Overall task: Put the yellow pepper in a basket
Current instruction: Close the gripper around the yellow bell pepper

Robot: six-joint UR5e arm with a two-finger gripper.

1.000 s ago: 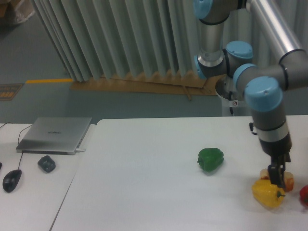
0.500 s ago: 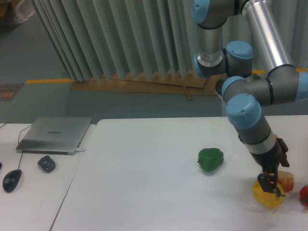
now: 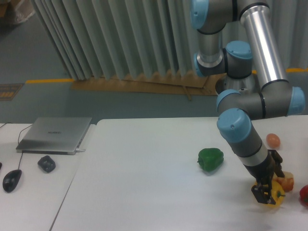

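While the claw (image 3: 263, 191) reaches down at the tabletop's (image 3: 144, 183) right edge, the yellow pepper (image 3: 273, 197) sits directly under it, right of the green pepper (image 3: 211, 159); whether its fingers grip cannot be told. No basket shows.

On your table (image 3: 144, 183), the gripper (image 3: 264, 190) sat on the near right, right against the pepper (image 3: 274, 197). A second pepper (image 3: 211, 159) lay to their left, nearer the middle. Behind the first pepper lay a bread-like lump (image 3: 287, 181). On the left table, the laptop (image 3: 54, 134) lay behind the mouse (image 3: 11, 180).
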